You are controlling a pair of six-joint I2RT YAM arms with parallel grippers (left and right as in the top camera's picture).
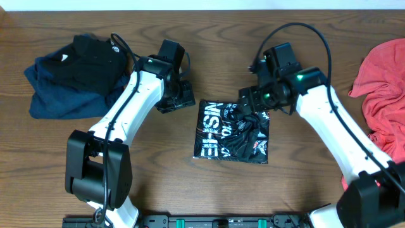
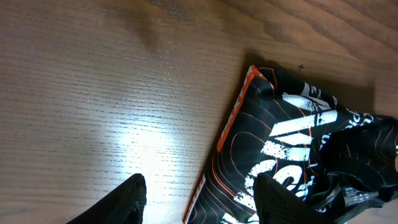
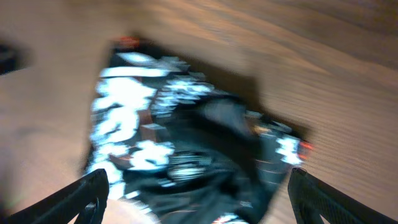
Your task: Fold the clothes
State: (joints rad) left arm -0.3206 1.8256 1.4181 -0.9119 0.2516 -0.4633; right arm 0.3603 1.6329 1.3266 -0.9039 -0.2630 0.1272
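1. A heap of dark clothes (image 1: 66,82) lies at the far left of the table (image 1: 158,177).
2. The left gripper (image 1: 177,101) hangs just beside the far left corner of the jersey (image 1: 231,133). Its fingers (image 2: 134,199) are spread, with only wood and the jersey's orange-trimmed edge between them.
3. The jersey lies mid-table, folded into a near-square packet, slightly wider across the table than deep. Its white lettering runs far to near along the left edge. The far right part is rumpled.
4. The right gripper (image 1: 250,104) is over that rumpled far edge, fingers (image 3: 87,199) spread wide and empty. It is clear of the cloth, though the wrist view is blurred.
5. A red garment (image 1: 386,82) lies bunched at the right edge.
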